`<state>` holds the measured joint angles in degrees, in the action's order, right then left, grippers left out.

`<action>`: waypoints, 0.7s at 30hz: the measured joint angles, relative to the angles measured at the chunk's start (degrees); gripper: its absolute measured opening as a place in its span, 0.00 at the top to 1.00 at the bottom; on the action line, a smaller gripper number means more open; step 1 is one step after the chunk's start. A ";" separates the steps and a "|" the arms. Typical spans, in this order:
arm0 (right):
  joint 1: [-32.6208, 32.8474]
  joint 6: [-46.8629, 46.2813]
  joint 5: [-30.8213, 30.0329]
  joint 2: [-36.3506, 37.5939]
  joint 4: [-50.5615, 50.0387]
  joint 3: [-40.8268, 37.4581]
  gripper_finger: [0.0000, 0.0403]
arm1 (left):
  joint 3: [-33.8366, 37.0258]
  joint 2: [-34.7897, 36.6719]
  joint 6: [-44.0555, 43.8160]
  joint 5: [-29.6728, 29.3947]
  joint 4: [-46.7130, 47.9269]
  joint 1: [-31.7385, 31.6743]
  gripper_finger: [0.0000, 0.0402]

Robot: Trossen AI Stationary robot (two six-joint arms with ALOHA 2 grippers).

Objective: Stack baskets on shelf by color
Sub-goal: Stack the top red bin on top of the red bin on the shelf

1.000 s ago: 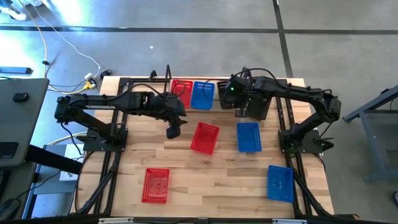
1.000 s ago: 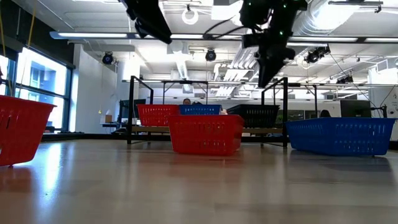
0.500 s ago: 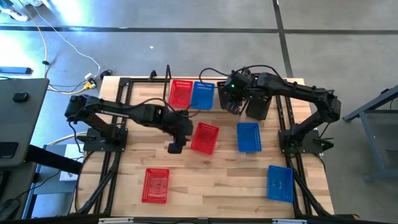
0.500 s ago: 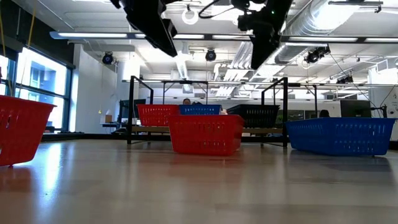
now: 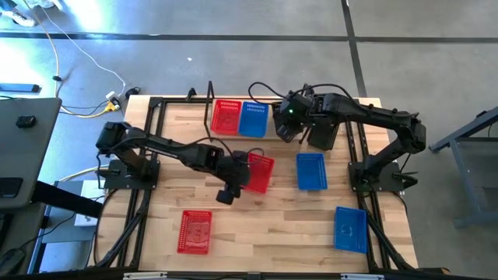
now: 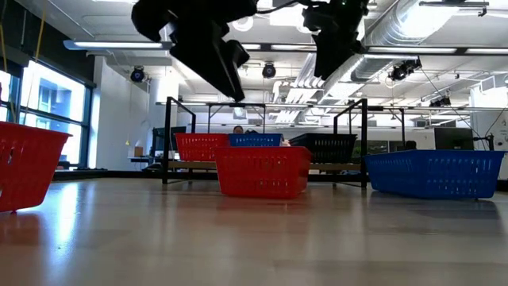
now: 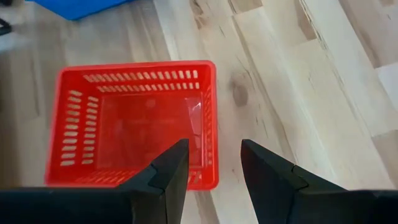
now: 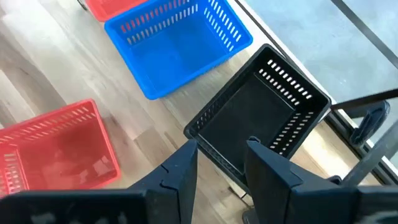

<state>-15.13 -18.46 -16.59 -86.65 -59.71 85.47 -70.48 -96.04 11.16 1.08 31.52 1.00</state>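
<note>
High view: my left gripper (image 5: 226,194) hung over mid table, just left of the red perforated plastic basket (image 5: 257,172). My right gripper (image 5: 285,129) was far side, by the black perforated basket (image 5: 320,132) on the light wooden shelf w/ black wire uprights (image 5: 276,117).

Low view: red basket (image 6: 262,171) sat on the wood-plank tabletop (image 6: 254,238), shelf (image 6: 266,165) behind it.

Left wrist view: my fingers (image 7: 168,174) were apart, nothing between, above the red basket's (image 7: 134,124) near rim.

Right wrist view: fingers (image 8: 177,171) apart, empty, over the black basket (image 8: 258,118); blue perforated basket (image 8: 177,43) beside it.
</note>
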 joint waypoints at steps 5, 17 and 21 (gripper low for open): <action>0.21 -1.05 -1.00 0.00 -0.10 0.00 0.71 | 0.04 -2.20 0.02 0.00 -2.51 0.70 0.66; 0.19 -1.05 -1.04 0.00 -0.11 0.00 0.71 | 0.07 -7.16 1.07 -0.02 -3.92 0.81 0.66; 0.19 -1.05 -1.04 0.00 -0.58 0.00 0.71 | 0.04 -9.33 1.09 -0.07 -4.76 0.78 0.66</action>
<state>-14.94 -19.51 -17.63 -86.65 -60.29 85.47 -70.43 -105.36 12.25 1.02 26.76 1.78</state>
